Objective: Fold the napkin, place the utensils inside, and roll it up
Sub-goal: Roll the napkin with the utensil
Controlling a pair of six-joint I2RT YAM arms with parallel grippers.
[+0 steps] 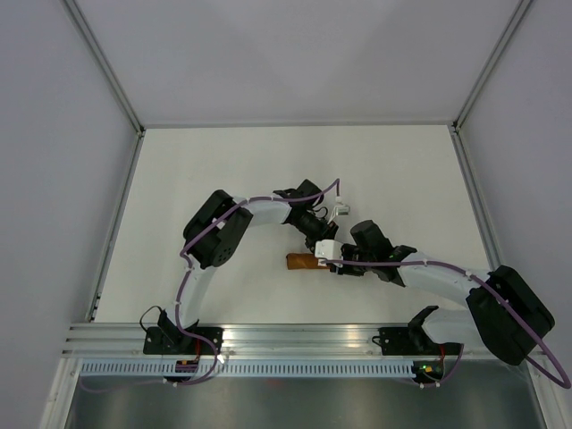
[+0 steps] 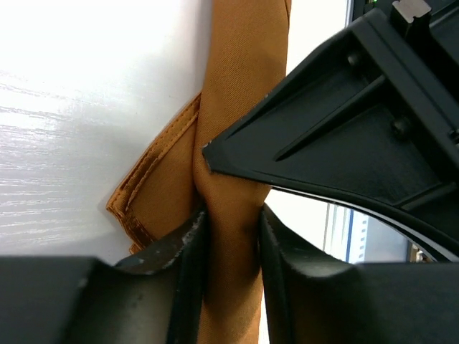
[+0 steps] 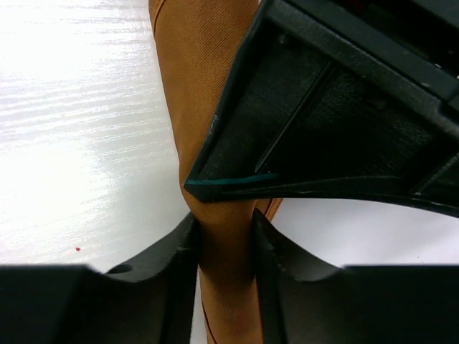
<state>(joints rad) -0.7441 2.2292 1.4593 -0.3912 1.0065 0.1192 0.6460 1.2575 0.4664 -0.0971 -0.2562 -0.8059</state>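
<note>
Both pinching rolled napkin (image 2: 237, 86): left claw (image 2: 229, 226), right claw (image 3: 222, 233). Keep your squeeze even, roll tight.

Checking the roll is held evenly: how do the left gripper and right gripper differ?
The left gripper meets the napkin from the far left; the right gripper reaches in from the right. A wide hemmed flap lies beside the left gripper; only a sliver of hem shows beside the right gripper. Both are closed on the rolled napkin.
</note>
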